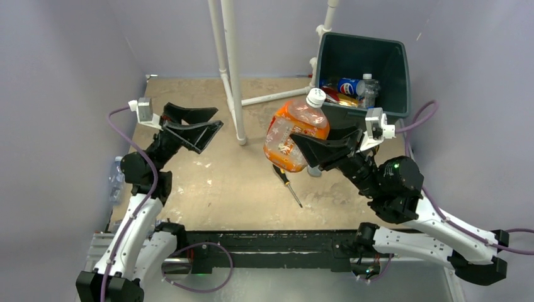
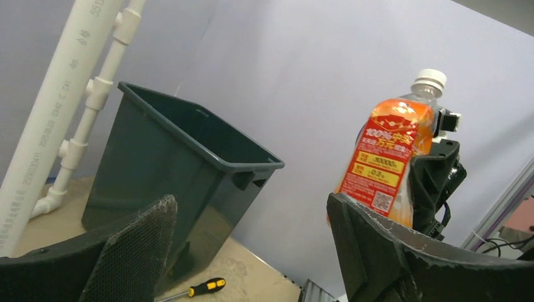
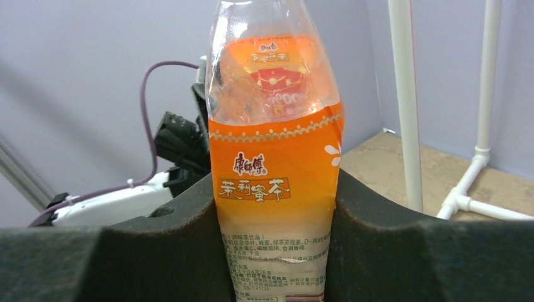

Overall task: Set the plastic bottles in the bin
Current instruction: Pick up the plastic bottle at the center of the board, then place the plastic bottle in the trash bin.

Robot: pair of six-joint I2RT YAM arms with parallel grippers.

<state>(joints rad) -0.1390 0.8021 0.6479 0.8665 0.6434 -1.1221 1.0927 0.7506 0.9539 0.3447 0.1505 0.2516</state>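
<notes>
My right gripper [image 1: 310, 150] is shut on a crumpled orange-labelled plastic bottle [image 1: 296, 131] with a white cap, held upright above the table, just in front of the bin's near left corner. In the right wrist view the bottle [image 3: 274, 176] is squeezed between both foam fingers of the gripper [image 3: 276, 185]. The dark green bin [image 1: 395, 69] stands at the back right and holds a blue Pepsi can [image 1: 350, 86] and a clear bottle [image 1: 369, 89]. Over the table's left side my left gripper [image 1: 203, 129] hangs wide open and empty; its wrist view shows the gripper [image 2: 250, 211], the bin [image 2: 157, 157] and the held bottle [image 2: 390, 157].
A yellow-and-black screwdriver [image 1: 288, 185] lies on the table under the held bottle, with another screwdriver seen in the left wrist view. White PVC pipes [image 1: 232, 69] rise at the back centre, left of the bin. Something clear, maybe a bottle [image 1: 117, 177], lies at the table's left edge.
</notes>
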